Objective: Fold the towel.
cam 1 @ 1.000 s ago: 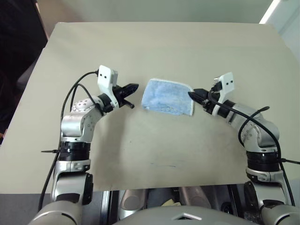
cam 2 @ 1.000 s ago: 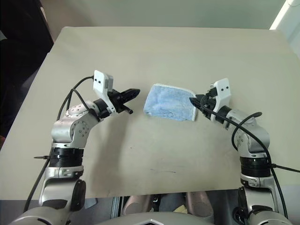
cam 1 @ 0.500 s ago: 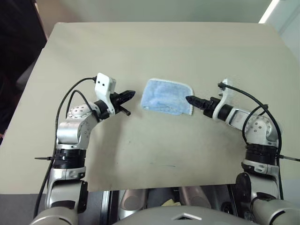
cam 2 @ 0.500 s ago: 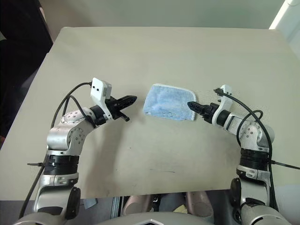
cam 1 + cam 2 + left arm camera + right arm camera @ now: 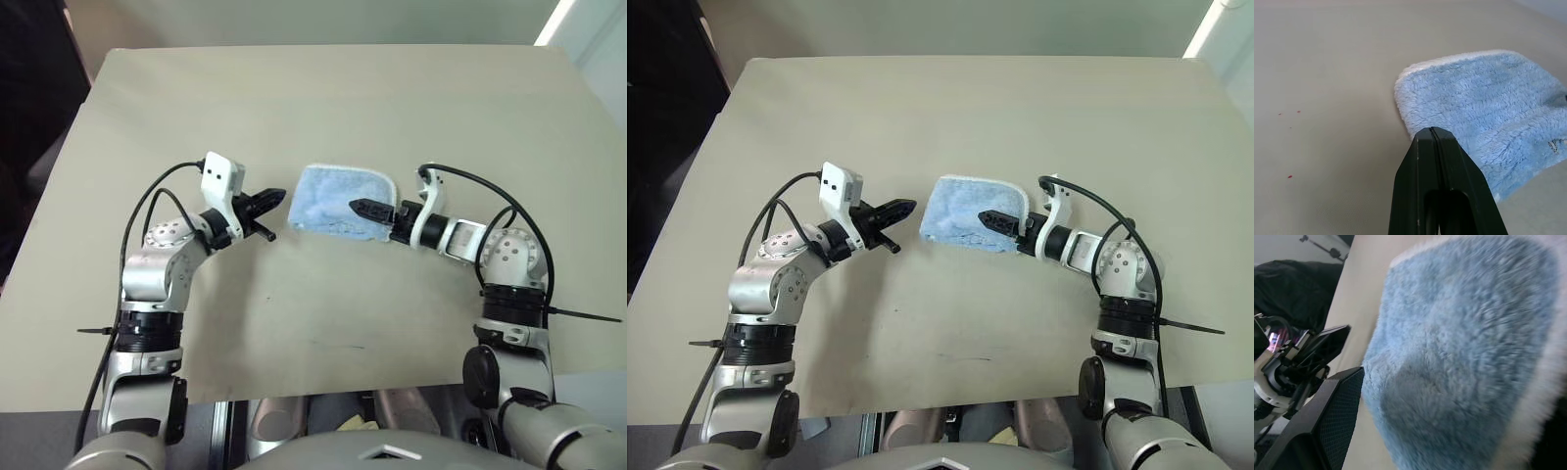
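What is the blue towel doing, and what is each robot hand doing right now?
towel: folded into a small bundle, lying on the table.
left gripper: fingers shut, holding nothing, just beside the towel.
right gripper: fingers open, reaching over the towel.
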`<state>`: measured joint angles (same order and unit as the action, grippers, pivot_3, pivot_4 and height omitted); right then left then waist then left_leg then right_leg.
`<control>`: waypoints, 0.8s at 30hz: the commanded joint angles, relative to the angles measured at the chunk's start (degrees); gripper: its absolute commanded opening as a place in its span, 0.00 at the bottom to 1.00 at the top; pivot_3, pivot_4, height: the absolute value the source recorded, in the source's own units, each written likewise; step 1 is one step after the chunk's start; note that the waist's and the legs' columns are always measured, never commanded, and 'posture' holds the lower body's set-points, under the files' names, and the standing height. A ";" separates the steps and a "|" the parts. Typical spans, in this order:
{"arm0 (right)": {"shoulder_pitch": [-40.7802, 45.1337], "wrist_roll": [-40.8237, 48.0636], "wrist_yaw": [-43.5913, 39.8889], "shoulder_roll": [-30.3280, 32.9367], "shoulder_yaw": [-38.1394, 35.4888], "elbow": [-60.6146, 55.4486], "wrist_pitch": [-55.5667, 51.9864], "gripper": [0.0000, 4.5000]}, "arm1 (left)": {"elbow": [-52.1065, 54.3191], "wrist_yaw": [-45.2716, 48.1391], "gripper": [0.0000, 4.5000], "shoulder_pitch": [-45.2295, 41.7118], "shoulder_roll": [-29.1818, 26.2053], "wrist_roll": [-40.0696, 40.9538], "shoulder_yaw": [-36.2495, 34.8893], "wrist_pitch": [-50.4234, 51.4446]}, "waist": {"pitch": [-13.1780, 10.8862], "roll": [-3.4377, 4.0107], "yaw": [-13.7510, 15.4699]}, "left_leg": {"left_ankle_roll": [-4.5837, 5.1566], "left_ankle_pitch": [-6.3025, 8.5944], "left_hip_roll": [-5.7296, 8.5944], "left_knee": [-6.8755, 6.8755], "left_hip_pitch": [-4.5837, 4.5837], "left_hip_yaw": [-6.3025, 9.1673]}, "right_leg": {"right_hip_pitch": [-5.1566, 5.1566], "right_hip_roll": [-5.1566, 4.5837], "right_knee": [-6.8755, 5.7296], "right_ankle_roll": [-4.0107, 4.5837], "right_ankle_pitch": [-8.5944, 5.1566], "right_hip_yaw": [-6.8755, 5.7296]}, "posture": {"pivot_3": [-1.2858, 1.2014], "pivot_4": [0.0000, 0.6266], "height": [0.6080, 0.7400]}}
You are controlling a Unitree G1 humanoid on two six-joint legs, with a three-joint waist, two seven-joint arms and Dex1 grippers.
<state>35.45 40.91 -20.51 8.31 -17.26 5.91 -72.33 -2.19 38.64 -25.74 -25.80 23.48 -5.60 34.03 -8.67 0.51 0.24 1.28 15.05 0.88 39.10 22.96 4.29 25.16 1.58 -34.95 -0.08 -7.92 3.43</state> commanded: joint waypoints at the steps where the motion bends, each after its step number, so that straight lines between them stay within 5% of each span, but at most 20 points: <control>1: 2.22 1.63 2.03 -1.84 -2.01 1.17 -0.05 0.96 | 2.23 0.21 0.00 -0.64 -0.02 0.57 -0.27 -0.97 | 0.00 0.00 0.00 | 0.00 0.00 0.00 0.00 0.01 0.00 | 0.01 0.00 0.00 0.00 0.00 0.00 | 0.52 0.24 1.00; 14: 2.02 5.37 6.33 -2.86 -9.26 -0.50 -1.15 0.00 | 3.58 -0.23 0.00 0.65 0.18 0.65 -0.25 -0.68 | 0.00 0.00 0.03 | -0.01 0.00 0.00 -0.01 0.06 0.00 | 0.07 0.00 -0.02 0.04 0.01 -0.02 | 0.52 0.24 1.00; 24: 3.36 9.02 13.54 -0.47 -18.70 -2.42 4.35 0.00 | 3.63 -0.21 0.00 0.40 0.68 0.54 0.32 -0.65 | -0.01 0.01 0.49 | 0.01 0.01 0.01 0.04 0.12 0.00 | 0.08 -0.01 -0.01 0.03 0.02 -0.02 | 0.52 0.24 1.00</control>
<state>37.44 47.61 -7.96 7.69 -34.83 6.10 -69.14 -0.86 38.41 -25.00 -25.27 23.46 -5.28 34.03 -8.68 0.52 0.73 1.30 15.07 0.89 39.14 23.08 4.29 25.24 1.57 -34.96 -0.05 -7.90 3.42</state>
